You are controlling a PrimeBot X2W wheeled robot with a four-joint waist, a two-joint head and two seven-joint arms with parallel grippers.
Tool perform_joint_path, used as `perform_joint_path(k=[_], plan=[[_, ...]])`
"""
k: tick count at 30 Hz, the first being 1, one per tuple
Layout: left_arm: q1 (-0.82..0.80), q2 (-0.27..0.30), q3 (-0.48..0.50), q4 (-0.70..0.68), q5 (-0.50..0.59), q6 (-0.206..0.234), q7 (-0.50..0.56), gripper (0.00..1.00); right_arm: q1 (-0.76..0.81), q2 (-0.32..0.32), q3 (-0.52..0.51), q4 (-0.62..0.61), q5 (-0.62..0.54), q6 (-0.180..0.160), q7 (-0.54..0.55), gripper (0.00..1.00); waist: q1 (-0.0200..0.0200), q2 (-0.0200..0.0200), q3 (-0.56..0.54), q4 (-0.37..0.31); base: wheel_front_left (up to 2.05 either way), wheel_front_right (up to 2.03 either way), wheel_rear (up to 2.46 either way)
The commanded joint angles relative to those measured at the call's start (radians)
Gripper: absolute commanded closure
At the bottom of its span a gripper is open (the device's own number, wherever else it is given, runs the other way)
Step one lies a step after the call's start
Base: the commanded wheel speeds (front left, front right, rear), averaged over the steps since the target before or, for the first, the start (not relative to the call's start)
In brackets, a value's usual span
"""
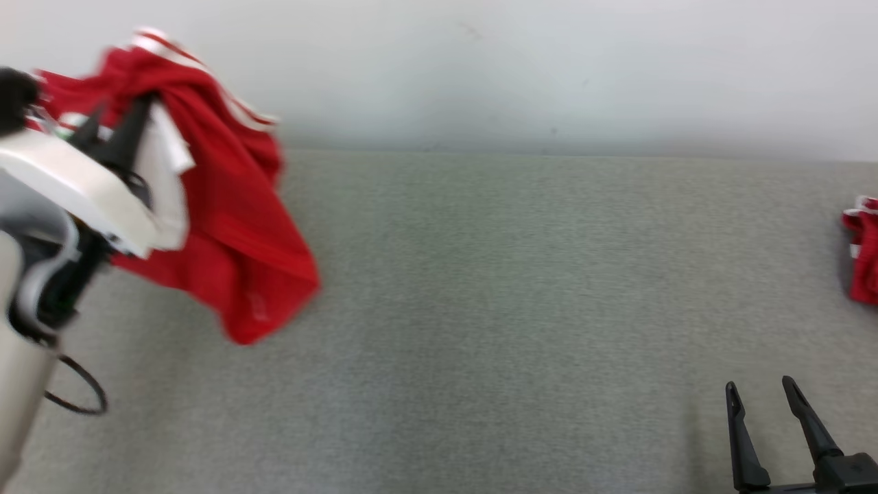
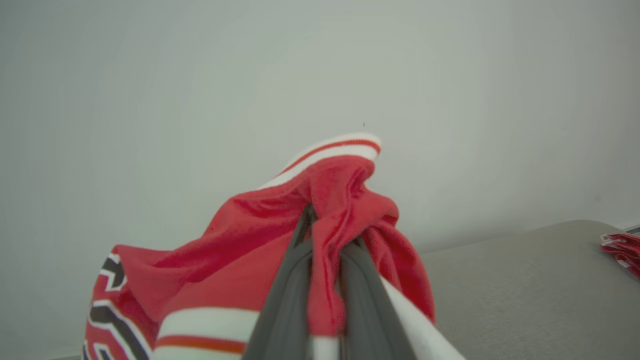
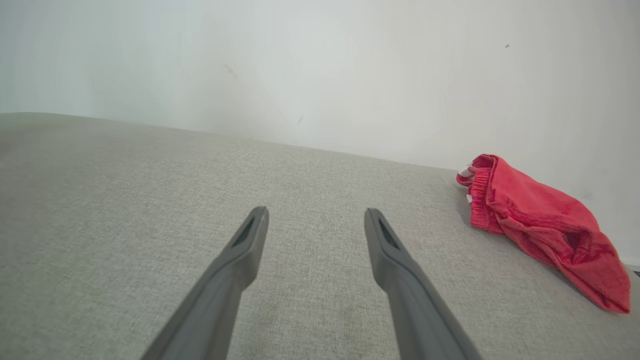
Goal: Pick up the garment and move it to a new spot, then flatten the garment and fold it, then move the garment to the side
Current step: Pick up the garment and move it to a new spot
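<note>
A red garment [image 1: 233, 206] with white and red striped trim hangs bunched in the air at the far left, above the grey fabric surface [image 1: 514, 309]. My left gripper [image 1: 137, 113] is shut on a fold near its top. In the left wrist view the red garment [image 2: 250, 265] drapes over both dark fingers [image 2: 285, 300] of the left gripper [image 2: 332, 235], and a black and white print shows at the lower left. My right gripper [image 1: 759, 384] rests low at the lower right, open with nothing between its fingers. The right gripper [image 3: 316, 212] points across bare grey fabric.
A second red garment [image 1: 864, 250] lies crumpled at the surface's far right edge, and this second garment [image 3: 540, 225] is right of my right gripper. A pale wall [image 1: 549, 68] runs along the back. A black cable loop [image 1: 82, 391] hangs from my left arm.
</note>
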Motion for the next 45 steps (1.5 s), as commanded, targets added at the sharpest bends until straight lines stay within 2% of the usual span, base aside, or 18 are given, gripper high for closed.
perform_joint_path(k=[1, 6, 10, 14, 19, 24, 26, 27, 28, 35, 38, 45], plan=[[0.037, 0.007, -0.004, -0.053, -0.009, 0.014, 0.023, 1.00, 0.008, 0.002, 0.001, -0.005, 0.005, -0.003, -0.004, 0.00, 0.0001, -0.0001, -0.015, -0.040, 0.00, 0.00, 0.00], [0.125, -0.018, -0.079, -0.301, -0.005, 0.071, 0.129, 1.00, 0.003, 0.002, 0.013, -0.009, 0.025, -0.003, -0.003, 0.00, 0.0001, -0.0001, -0.002, -0.105, 0.00, 0.00, 0.00], [0.156, -0.089, -0.178, -0.381, 0.018, 0.084, 0.176, 1.00, -0.012, 0.003, 0.022, -0.009, 0.047, -0.003, -0.004, 0.00, 0.0001, -0.0001, 0.013, -0.157, 0.00, 0.00, 0.00], [0.155, -0.185, -0.288, -0.364, 0.061, 0.072, 0.186, 1.00, -0.024, 0.002, 0.036, -0.008, 0.059, -0.003, -0.004, 0.00, 0.0001, -0.0001, 0.031, -0.210, 0.00, 0.00, 0.00], [0.160, -0.305, -0.405, -0.281, 0.099, 0.051, 0.183, 1.00, -0.034, 0.002, 0.050, -0.006, 0.076, -0.003, -0.004, 0.00, 0.0001, -0.0001, 0.051, -0.270, 0.00, 0.00, 0.00], [0.150, -0.375, -0.464, -0.171, 0.136, 0.049, 0.162, 0.99, -0.034, 0.002, 0.056, -0.001, 0.092, -0.003, -0.004, 0.00, 0.0001, -0.0001, 0.063, -0.309, 0.00, 0.00, 0.00], [0.151, -0.399, -0.482, -0.134, 0.149, 0.051, 0.146, 0.62, -0.034, 0.002, 0.054, 0.002, 0.096, -0.003, -0.004, 0.00, 0.0001, -0.0001, 0.065, -0.316, 0.00, 0.00, 0.00], [0.155, -0.410, -0.487, -0.117, 0.153, 0.049, 0.136, 0.50, -0.033, 0.002, 0.053, 0.002, 0.098, -0.003, -0.004, 0.00, 0.0001, -0.0001, 0.065, -0.318, 0.00, 0.00, 0.00], [0.157, -0.417, -0.493, -0.104, 0.161, 0.047, 0.126, 0.01, -0.031, 0.002, 0.051, 0.003, 0.099, -0.003, -0.004, 0.00, 0.0001, -0.0001, 0.065, -0.319, 0.00, 0.00, 0.00], [0.192, -0.476, -0.508, -0.065, 0.138, 0.044, 0.057, 0.00, -0.019, 0.002, 0.032, 0.012, 0.084, -0.003, -0.004, 0.00, 0.0001, -0.0001, 0.053, -0.289, 0.00, 0.00, 0.00], [0.228, -0.488, -0.484, -0.081, 0.115, 0.058, 0.002, 0.00, -0.016, 0.002, 0.028, 0.015, 0.074, -0.003, -0.004, 0.00, 0.0001, -0.0001, 0.038, -0.271, 0.00, 0.00, 0.00], [0.351, -0.444, -0.404, -0.103, 0.099, 0.134, -0.156, 0.00, 0.007, 0.002, -0.009, 0.001, 0.049, -0.003, -0.004, 0.00, 0.0001, -0.0001, -0.006, -0.213, 0.00, 0.00, 0.00]])
